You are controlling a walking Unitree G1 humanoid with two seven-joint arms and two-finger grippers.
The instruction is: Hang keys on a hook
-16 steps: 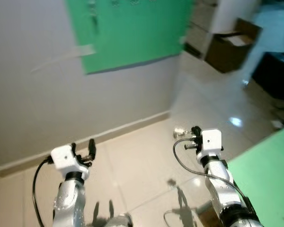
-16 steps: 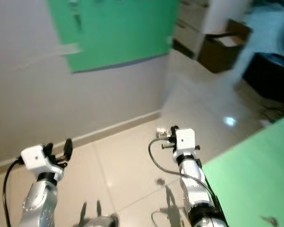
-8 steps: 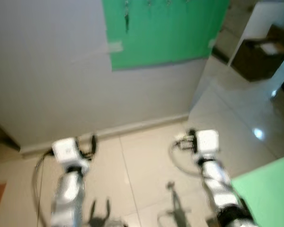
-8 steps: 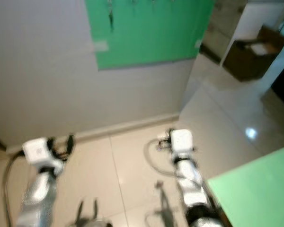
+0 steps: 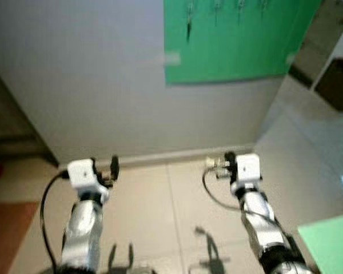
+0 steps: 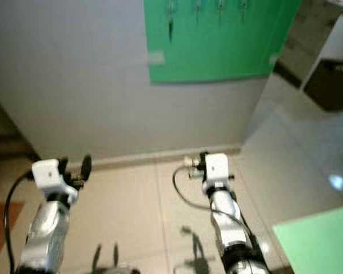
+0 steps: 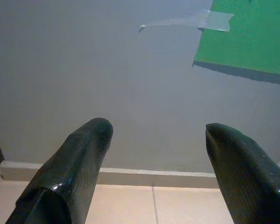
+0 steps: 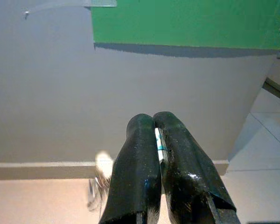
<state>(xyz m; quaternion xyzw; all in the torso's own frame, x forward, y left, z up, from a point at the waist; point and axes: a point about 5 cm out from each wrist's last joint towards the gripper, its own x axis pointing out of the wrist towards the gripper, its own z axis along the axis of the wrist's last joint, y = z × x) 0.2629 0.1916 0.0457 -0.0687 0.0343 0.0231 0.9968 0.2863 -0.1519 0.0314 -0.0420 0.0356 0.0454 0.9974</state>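
Note:
A green board (image 5: 234, 40) hangs on the grey wall ahead, with a row of small hooks (image 5: 217, 5) along its top; a dark key (image 5: 189, 20) hangs from the leftmost hook. My right gripper (image 5: 228, 158) is raised low in front of the wall and shut on a white-and-blue tag (image 8: 159, 144), while a blurred silver bunch of keys (image 8: 99, 184) dangles beside its fingers. In the eye view the keys (image 5: 213, 165) stick out to that gripper's left. My left gripper (image 5: 110, 166) is held at the same height, open and empty (image 7: 158, 133).
A pale baseboard (image 5: 177, 157) runs along the wall's foot above beige floor tiles. Dark furniture (image 5: 11, 125) stands at the left over a reddish mat (image 5: 6, 228). A green surface (image 5: 331, 240) lies at the lower right. A strip of tape (image 5: 171, 57) holds the board's left edge.
The whole picture has shifted: the camera has turned, so the wall and green board face me more squarely and the cardboard box has partly left view. Both arms have moved a little.

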